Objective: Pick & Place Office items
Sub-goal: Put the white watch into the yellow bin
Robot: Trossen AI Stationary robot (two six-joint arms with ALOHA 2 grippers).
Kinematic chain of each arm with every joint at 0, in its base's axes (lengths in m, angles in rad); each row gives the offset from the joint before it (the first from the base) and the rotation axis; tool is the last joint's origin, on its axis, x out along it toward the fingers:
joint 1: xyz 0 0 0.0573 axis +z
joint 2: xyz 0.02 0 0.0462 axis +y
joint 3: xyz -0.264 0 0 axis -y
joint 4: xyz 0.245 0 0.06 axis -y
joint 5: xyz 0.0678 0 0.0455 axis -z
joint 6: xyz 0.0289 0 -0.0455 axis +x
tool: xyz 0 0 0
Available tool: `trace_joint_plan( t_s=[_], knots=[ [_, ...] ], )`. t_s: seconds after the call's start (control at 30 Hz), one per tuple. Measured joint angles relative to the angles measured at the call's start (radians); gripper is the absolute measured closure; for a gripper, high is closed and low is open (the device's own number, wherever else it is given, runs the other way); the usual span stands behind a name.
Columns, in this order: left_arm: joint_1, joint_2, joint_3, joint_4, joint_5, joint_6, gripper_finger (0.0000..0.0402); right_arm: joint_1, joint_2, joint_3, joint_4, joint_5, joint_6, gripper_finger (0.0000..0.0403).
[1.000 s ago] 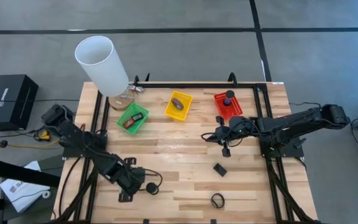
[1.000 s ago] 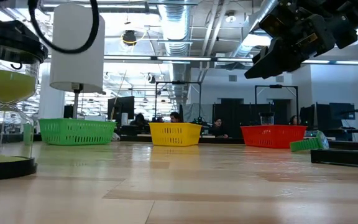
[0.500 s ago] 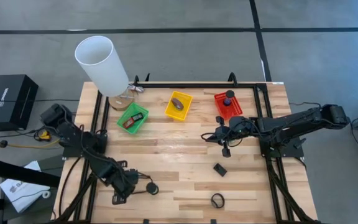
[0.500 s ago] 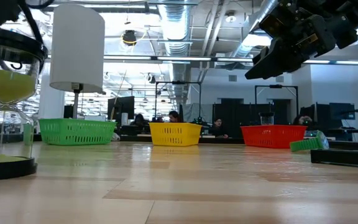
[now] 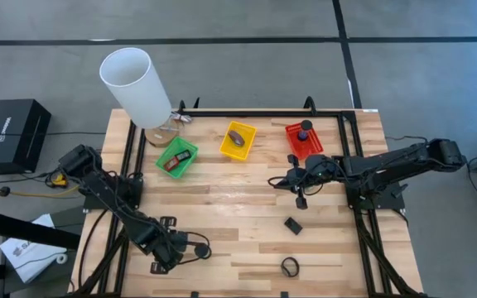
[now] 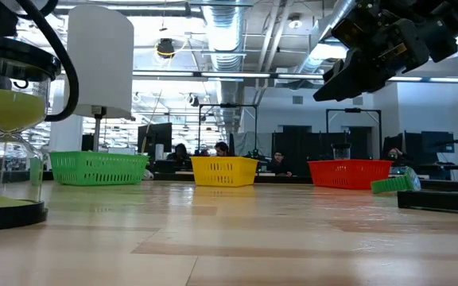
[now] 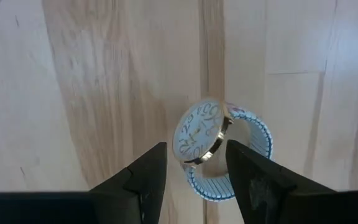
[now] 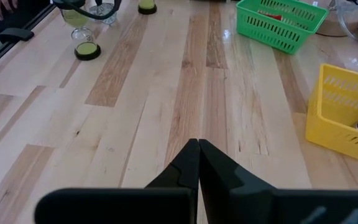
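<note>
A wristwatch (image 7: 202,134) with a pale blue stretch band lies on the wood near the table's front left corner, resting on its band with the dial tilted up. My left gripper (image 7: 194,149) points down over it, open. One finger stands on each side of the dial, and I see no touch. In the high view this gripper (image 5: 164,257) covers the watch. My right gripper (image 5: 298,187) hangs shut over the table's middle right, and nothing is between its fingers (image 8: 197,149). A black clip (image 5: 293,223) and a black ring (image 5: 289,266) lie on the table at the front right.
Green (image 5: 176,156), yellow (image 5: 238,140) and red (image 5: 303,139) baskets stand in a row at the far side, each with something in it. A big white cylinder (image 5: 135,87) rises at the far left. An hourglass (image 6: 6,119) stands near the front left edge.
My left gripper has sunk and shifted toward the table's near left corner, with the gap between its fingers unchanged.
</note>
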Motion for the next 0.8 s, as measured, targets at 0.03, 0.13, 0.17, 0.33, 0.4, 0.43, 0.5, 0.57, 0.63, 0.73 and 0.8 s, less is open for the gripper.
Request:
trace_joint_plan(
  t_s=[0.03, 0.13, 0.17, 0.33, 0.4, 0.43, 0.5, 0.57, 0.63, 0.73, 0.8],
  knots=[
    [0.001, 0.000, 0.000, 0.004, -0.001, 0.000, 0.0245, 0.000, 0.000, 0.000, -0.001, 0.000, 0.000, 0.0403],
    [0.002, 0.000, 0.000, 0.009, -0.002, 0.000, 0.0258, 0.000, 0.000, 0.000, 0.000, 0.000, 0.000, 0.0403],
    [0.002, 0.000, 0.000, 0.009, -0.001, 0.000, 0.0264, 0.000, 0.000, 0.000, -0.001, 0.000, 0.000, 0.0403],
    [0.003, 0.000, 0.000, 0.015, -0.002, 0.000, 0.0303, 0.000, 0.000, 0.000, 0.000, 0.000, 0.000, 0.0403],
    [0.003, 0.000, 0.000, 0.019, -0.002, 0.000, 0.0316, 0.000, 0.000, 0.000, -0.001, 0.000, 0.000, 0.0403],
    [0.003, 0.000, 0.000, 0.021, -0.002, 0.000, 0.0322, 0.000, 0.000, 0.000, 0.000, 0.000, 0.000, 0.0403],
    [0.003, 0.000, 0.000, 0.022, -0.002, 0.000, 0.0331, 0.000, 0.000, 0.000, -0.001, 0.000, 0.000, 0.0403],
    [0.003, 0.000, 0.000, 0.023, -0.002, 0.000, 0.0339, 0.000, 0.000, 0.000, 0.000, 0.000, 0.000, 0.0403],
    [0.003, 0.000, 0.000, 0.024, -0.002, 0.000, 0.0346, 0.000, 0.000, 0.000, -0.001, 0.000, 0.000, 0.0403],
    [0.003, 0.000, 0.000, 0.025, -0.002, 0.000, 0.0357, 0.000, 0.000, 0.000, -0.001, 0.000, 0.000, 0.0403],
    [0.003, 0.000, 0.000, 0.027, -0.002, 0.000, 0.0365, 0.000, 0.000, 0.000, -0.001, 0.000, 0.000, 0.0403]
  ],
)
